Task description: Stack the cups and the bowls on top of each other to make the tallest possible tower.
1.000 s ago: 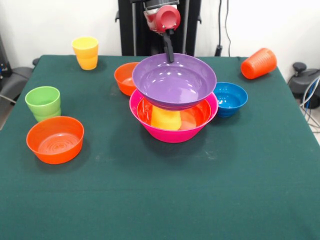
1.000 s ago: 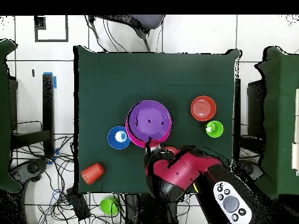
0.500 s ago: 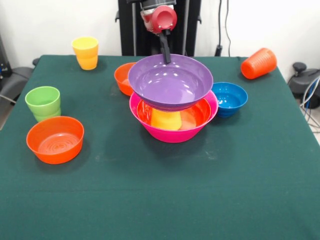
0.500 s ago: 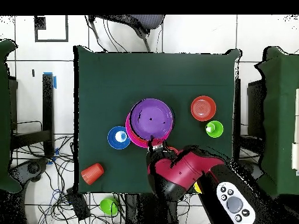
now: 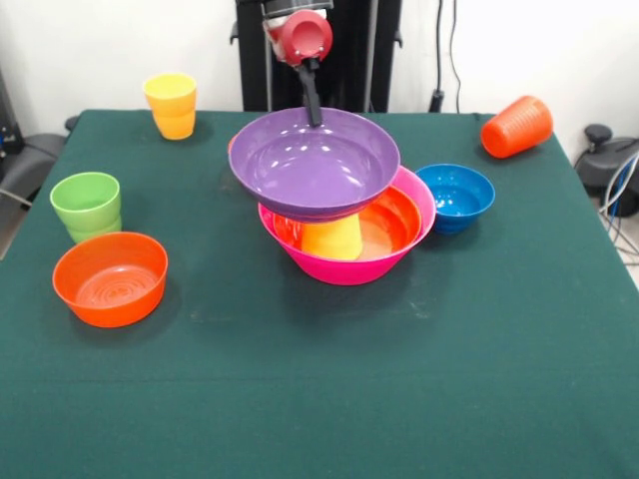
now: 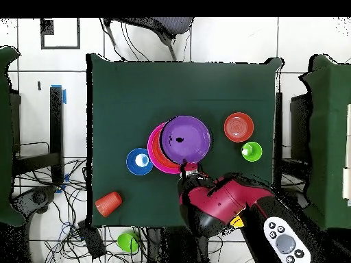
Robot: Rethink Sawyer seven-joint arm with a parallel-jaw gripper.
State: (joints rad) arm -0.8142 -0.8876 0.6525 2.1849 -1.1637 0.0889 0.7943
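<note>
Front view: gripper down from the top edge, black fingers pinched on the far rim of the purple bowl, holding it. Purple bowl raised and tilted slightly, offset to the left of the tower, overlapping most of its far side. Tower's base, the pink bowl, near the table's centre, with a large orange bowl nested inside and a yellow cup inside that. Small blue bowl just right of the pink bowl, apparently touching its rim. Orange cup lying on its side at the far right corner. Second yellow cup upright at the far left. Green cup upright at the left edge, a small orange bowl just nearer than it. Only a sliver of something orange behind the purple bowl's left rim; cannot tell what it is.

Overhead view: red arm reaching up from the bottom to the purple bowl's lower rim. Purple bowl covering the right part of the pink bowl, a crescent of pink and orange showing on its left. Blue bowl left of the stack; small orange bowl and green cup to the right; orange cup at lower left. Green table bare in its upper third.
</note>
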